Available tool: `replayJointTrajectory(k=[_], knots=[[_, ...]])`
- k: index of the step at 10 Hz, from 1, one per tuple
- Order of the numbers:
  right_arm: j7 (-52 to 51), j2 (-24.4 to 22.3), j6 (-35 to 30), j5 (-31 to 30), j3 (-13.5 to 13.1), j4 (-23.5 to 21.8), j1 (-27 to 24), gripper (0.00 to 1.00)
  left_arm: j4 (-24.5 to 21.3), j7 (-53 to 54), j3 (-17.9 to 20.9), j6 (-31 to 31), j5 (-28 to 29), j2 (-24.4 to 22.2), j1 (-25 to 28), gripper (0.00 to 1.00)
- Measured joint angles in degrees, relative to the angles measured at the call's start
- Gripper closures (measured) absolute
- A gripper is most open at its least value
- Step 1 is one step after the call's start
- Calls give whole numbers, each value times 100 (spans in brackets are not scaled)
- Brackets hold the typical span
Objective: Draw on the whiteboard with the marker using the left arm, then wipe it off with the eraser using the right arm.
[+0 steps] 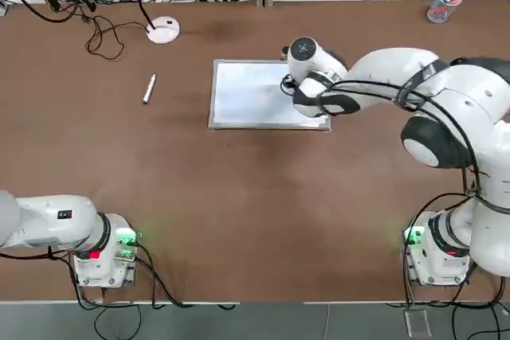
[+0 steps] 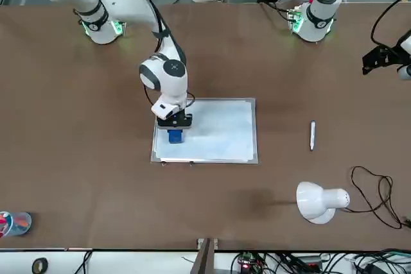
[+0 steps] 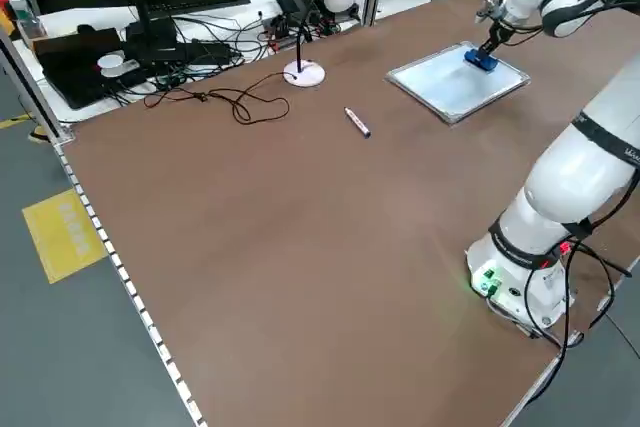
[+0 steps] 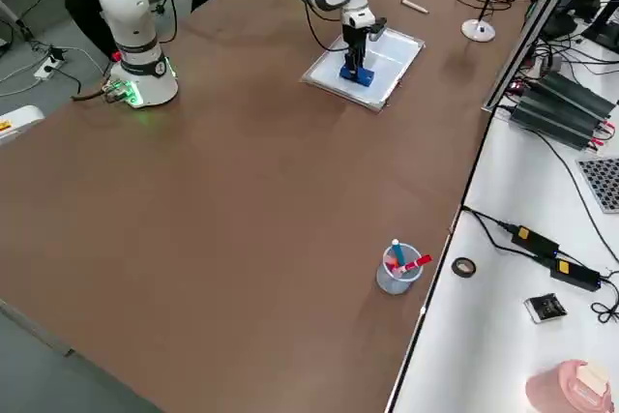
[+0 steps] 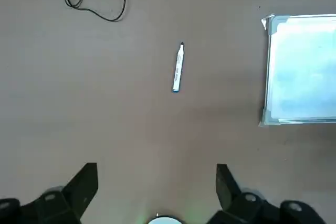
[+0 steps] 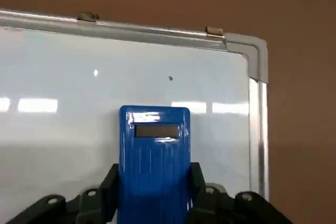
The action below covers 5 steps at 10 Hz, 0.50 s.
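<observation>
The whiteboard (image 1: 247,95) lies flat at the table's middle, its silver frame showing in the right wrist view (image 6: 239,43). My right gripper (image 2: 174,128) stands upright over the board's right end, shut on the blue eraser (image 6: 155,153), which rests against the white surface (image 2: 221,129). Only a few tiny specks mark that surface. The marker (image 1: 149,88) lies alone on the brown table, left of the board. High above it hangs my left gripper (image 5: 157,174), open and holding nothing, with the marker (image 5: 178,68) far below it.
A white lamp with a round base (image 1: 163,30) and a looped black cable (image 1: 103,37) sits behind the marker. A clear cup (image 1: 441,7) holding a red item stands at the far right corner. A person's legs show beyond the robot in the front view.
</observation>
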Motion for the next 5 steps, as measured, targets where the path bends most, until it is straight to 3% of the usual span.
replayJointTrajectory(k=[5], knots=[[446,419,-112,-13,-4,630,137,44,0,0,0,0,0,2,0,0]])
